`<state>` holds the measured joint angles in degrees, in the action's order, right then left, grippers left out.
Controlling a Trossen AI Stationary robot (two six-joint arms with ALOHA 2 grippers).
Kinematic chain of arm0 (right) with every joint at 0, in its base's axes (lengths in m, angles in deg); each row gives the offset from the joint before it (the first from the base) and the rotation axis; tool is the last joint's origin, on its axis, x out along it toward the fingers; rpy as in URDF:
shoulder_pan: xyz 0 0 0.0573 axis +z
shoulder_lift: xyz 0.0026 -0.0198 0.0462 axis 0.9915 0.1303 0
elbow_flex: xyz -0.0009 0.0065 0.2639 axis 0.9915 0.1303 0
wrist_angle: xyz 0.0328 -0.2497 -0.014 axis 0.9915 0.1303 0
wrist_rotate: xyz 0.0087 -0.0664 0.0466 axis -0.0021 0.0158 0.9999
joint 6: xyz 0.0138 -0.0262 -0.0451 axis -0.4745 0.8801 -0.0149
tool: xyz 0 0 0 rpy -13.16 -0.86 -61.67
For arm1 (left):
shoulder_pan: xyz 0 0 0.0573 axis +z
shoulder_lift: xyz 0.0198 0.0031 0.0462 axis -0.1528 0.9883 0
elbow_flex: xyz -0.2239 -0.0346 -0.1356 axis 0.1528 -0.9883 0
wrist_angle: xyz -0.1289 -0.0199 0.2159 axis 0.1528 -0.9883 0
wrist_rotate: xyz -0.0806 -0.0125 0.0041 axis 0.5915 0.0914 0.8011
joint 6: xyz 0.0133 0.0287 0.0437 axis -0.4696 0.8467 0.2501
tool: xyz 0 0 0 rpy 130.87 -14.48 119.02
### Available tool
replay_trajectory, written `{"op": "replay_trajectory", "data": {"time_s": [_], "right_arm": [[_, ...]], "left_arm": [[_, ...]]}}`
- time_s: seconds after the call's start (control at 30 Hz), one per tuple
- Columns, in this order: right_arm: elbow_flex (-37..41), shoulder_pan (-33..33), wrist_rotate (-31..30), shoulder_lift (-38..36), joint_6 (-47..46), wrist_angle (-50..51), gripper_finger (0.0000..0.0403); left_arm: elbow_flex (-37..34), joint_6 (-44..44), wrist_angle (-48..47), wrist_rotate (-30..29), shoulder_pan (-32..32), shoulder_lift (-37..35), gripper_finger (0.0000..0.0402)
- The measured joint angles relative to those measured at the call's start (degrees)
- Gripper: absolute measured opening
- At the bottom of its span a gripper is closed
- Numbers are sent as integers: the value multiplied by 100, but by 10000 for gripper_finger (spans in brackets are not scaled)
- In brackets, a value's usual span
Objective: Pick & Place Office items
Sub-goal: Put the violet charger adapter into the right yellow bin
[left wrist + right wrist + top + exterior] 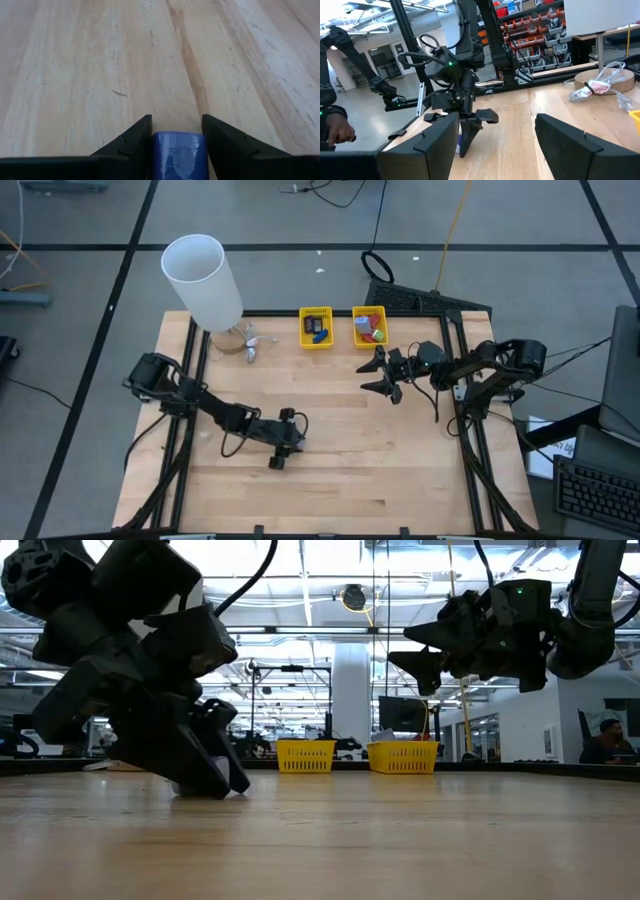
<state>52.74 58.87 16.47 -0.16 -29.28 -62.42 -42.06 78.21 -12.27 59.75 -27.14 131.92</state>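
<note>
A small blue item (178, 155) sits between the two dark fingers of my left gripper (177, 125). That gripper is low over the middle-left of the wooden table (280, 450), its fingertips down at the tabletop (215, 780). My right gripper (385, 375) hangs open above the table's right side (430, 650), with nothing between its fingers (495, 135). Two yellow baskets stand at the far edge. The left basket (316, 328) holds blue and dark items. The right basket (368, 327) holds red and green ones. My left gripper has the blue item pinched between its two fingers, which lie against its two opposite sides (156, 150). The fingers slant down at it from the table's left. The fingertips reach the tabletop; whether the item rests on the wood or is raised, I cannot tell.
A tall white cylinder (203, 280) stands at the far left corner on a round base, with a bundle of cable and plastic (250, 340) beside it. Bare wood stretches across the middle and near part of the table (380, 470). A person sits beyond the table at the right (605, 740).
</note>
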Motion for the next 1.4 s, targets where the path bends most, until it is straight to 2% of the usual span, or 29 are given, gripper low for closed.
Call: {"op": "replay_trajectory", "data": {"time_s": [0.23,0.37,0.47,0.57,0.63,0.73,0.9,1.2,1.4], "right_arm": [[0,0,1,0,0,42,253],[0,0,1,0,0,44,253],[0,0,1,0,0,41,253],[2,0,2,0,2,41,253],[2,0,3,0,2,54,253],[2,0,1,-2,2,76,253],[2,0,2,-2,51,139,253],[2,1,1,-2,66,146,253],[2,0,1,-2,68,170,253]], "left_arm": [[-2,-301,-396,93,9,-155,150],[-17,-533,-560,-63,37,-409,156],[-22,-1187,-714,-615,78,-558,180],[-24,-1537,-1014,-853,128,-623,217],[-22,-1563,-1122,-829,162,-623,242],[-16,-1562,-1295,-449,172,-636,275],[-2,-1850,-1579,-128,166,-666,304],[0,-2099,-2483,276,145,-1076,292],[-2,-2228,-2763,156,81,-1159,275]]}}
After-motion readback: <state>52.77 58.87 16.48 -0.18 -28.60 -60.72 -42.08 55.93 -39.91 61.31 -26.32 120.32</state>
